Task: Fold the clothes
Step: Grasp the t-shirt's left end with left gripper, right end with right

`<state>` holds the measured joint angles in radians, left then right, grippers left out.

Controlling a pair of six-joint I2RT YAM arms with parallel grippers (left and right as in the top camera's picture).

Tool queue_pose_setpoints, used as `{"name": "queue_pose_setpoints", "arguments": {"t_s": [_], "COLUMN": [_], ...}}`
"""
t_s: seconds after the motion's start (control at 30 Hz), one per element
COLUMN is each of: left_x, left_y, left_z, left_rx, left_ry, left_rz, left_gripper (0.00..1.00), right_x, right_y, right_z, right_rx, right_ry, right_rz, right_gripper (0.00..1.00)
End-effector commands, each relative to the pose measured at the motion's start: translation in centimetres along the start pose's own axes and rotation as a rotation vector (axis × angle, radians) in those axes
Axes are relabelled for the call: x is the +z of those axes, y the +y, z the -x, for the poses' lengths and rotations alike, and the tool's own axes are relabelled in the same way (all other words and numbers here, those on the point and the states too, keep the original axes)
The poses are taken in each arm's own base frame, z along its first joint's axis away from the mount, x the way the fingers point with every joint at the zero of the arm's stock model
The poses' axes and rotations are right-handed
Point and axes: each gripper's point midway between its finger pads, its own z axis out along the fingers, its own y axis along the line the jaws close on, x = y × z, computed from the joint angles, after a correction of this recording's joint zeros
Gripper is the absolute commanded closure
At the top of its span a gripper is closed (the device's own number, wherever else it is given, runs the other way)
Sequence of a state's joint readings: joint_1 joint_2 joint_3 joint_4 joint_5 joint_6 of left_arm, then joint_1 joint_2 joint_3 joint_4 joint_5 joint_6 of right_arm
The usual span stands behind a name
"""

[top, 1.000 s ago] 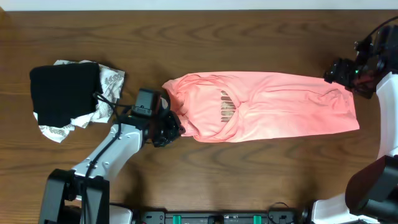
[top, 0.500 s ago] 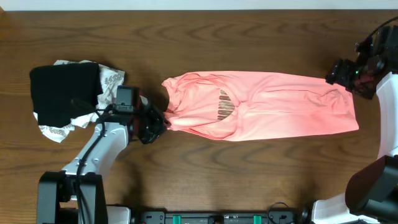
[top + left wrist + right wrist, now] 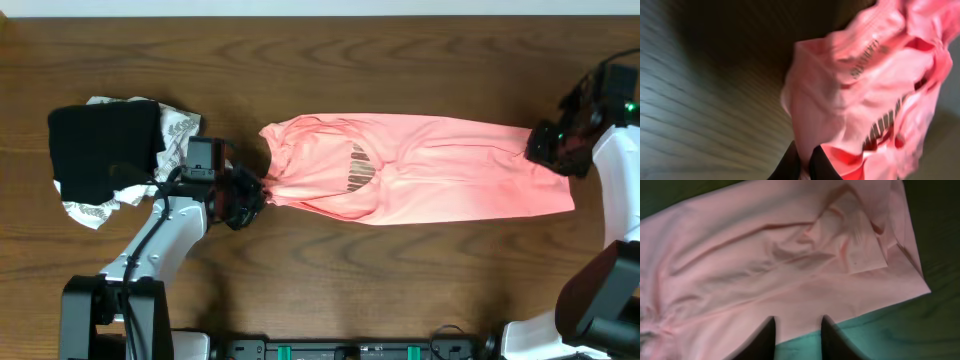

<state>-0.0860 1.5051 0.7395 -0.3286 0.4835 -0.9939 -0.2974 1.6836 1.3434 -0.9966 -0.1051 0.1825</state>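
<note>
You're working on a dark wood-grain table [image 3: 400, 60]. A salmon-pink T-shirt [image 3: 450, 180] lies stretched lengthwise across its middle. Toward the left end, a white patterned cloth [image 3: 180, 130] rests on the wood with a black folded garment [image 3: 100, 150] on top.

From where I stand this looks like a robotics lab bench. A dark wood-grain table [image 3: 400, 70] has the left arm [image 3: 165, 238] reaching in from 7 o'clock and the right arm [image 3: 620, 185] from 4 o'clock. A black equipment rail [image 3: 400, 350] with green fittings sits at 6 o'clock. Loose cables [image 3: 165, 165] trail off the left arm. Only a pale strip [image 3: 320, 7] of wall or floor shows at 12 o'clock.
</note>
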Motion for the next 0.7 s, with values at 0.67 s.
{"name": "queue_pose_setpoints", "arguments": {"t_s": [0.67], "left_x": [-1.3], "left_y": [0.2], "left_z": [5.5], "left_rx": [-0.154], "left_ry": [-0.312], "left_rz": [0.043], "left_gripper": [0.94], "right_x": [6.4], "right_y": [-0.4], "right_z": [-5.7], "right_rx": [0.120], "right_ry": [0.086], "right_rz": [-0.006], "right_gripper": [0.99]}}
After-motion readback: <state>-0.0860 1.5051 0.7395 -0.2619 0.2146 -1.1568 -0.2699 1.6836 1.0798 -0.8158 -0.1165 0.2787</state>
